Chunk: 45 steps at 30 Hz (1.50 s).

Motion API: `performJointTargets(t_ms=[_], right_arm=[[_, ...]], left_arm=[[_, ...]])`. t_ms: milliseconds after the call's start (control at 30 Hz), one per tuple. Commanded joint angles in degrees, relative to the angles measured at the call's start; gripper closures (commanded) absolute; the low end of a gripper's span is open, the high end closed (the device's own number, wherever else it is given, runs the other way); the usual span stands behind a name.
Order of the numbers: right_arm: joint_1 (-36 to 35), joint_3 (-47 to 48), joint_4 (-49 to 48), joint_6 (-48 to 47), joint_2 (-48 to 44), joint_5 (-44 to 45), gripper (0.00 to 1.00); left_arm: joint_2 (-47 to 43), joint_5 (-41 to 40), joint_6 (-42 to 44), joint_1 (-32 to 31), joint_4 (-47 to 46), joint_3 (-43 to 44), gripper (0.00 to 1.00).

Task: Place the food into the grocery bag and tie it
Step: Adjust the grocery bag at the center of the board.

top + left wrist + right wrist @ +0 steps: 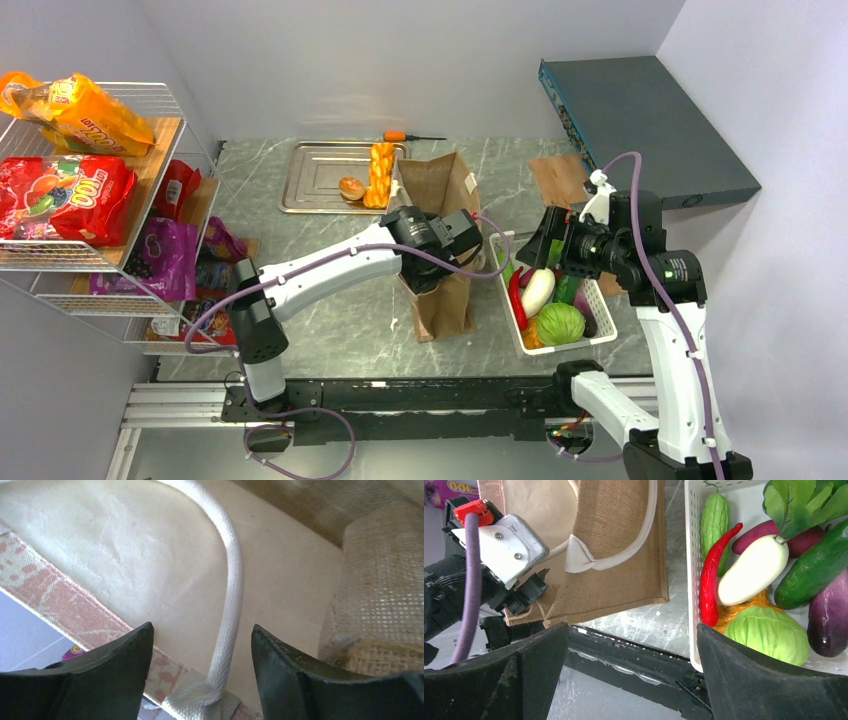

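Note:
The brown grocery bag (445, 300) lies in the middle of the table. My left gripper (430, 265) is over it. In the left wrist view the left gripper (202, 627) is open, and the bag's white handle (231, 605) runs between the jaws without touching either. My right gripper (632, 630) is open and empty, above the left part of the white basket (691, 580). The basket holds a red chili (714, 575) and a light green cabbage (769, 632). An orange braided piece (381, 172) lies on a metal tray (310, 175). Orange (85, 112) and red (65, 195) snack packets sit on the rack.
The white basket (602, 340) at the right also holds a white vegetable (751, 570), cucumbers and purple vegetables. A wire rack (165, 100) stands at the left with more packets. A screwdriver (410, 136) lies behind the tray. A dark box (640, 120) sits at the back right.

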State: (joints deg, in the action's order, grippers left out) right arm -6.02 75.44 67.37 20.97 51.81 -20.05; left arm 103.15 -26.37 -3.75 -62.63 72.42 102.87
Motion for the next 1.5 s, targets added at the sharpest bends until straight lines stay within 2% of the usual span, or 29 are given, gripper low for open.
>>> performJointTargets(t_ms=[0,67,200,267,600,733,1133,1333,1467], right_arm=[[-1.12,0.23,-0.43,-1.02,0.2,0.73,0.0],[-1.5,0.1,-0.42,-1.15,0.19,1.08,0.0],[-1.89,-0.28,-0.39,-1.28,-0.09,1.75,0.0],[-1.95,-0.42,-0.25,-1.37,-0.24,2.06,0.0],[-1.9,0.42,-0.39,-1.37,-0.76,2.31,0.0],[-1.96,1.22,-2.4,0.06,-1.2,-0.07,0.0],[-1.96,-0.45,-17.65,9.34,-1.69,-7.55,0.0],[-1.92,-9.94,-31.22,27.24,-1.65,-8.59,0.0],[-1.97,-14.38,-38.91,33.75,-1.37,-9.83,0.0]], left_arm=[[-1.95,-6.05,1.06,-0.95,4.28,-2.75,0.3],[-1.67,-5.86,0.79,-1.08,4.71,-2.48,0.41],[-1.08,-5.68,0.49,-1.57,5.07,-0.45,0.85],[-0.92,-5.5,0.09,-1.77,5.18,1.36,0.99],[-1.23,-3.97,-1.63,-1.8,5.11,15.28,1.0],[-2.1,-3.8,-2.28,-1.8,3.82,17.13,1.0],[-11.22,1.38,-10.97,-1.79,-7.84,8.89,1.0],[-15.76,5.58,-15.86,-1.8,-15.77,1.55,1.0],[-18.91,6.68,-18.04,-1.79,-19.21,-3.07,1.0]])
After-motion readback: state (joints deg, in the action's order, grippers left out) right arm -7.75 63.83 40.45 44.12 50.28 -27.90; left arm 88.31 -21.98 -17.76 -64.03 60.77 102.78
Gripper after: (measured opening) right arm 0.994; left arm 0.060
